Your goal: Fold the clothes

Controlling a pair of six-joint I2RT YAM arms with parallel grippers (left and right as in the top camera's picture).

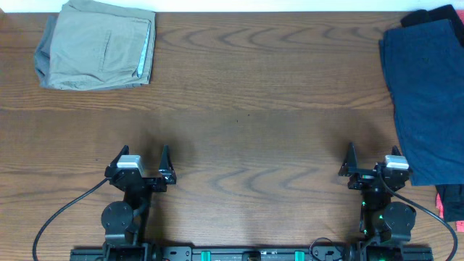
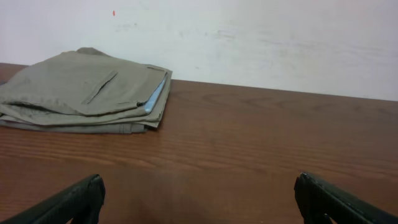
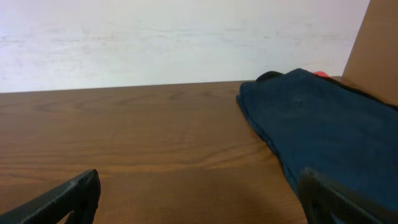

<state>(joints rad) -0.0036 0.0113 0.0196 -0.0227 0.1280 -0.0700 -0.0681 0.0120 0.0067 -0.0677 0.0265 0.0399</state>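
Place: I take it for a robotics lab bench or test room.
Table: one wood-grain table (image 1: 246, 109), my whole work surface.
Wall: a plain white, scuffed wall (image 2: 249, 43) right behind it.
Rig: a black rail (image 1: 254, 254) and loose cables (image 1: 58, 217) along my near edge.
Samples: folded khaki shorts (image 1: 98, 43) far left, navy shorts (image 1: 428, 101) far right, well apart.

Overhead looks down; both wrist views skim the shared table (image 1: 239, 145).
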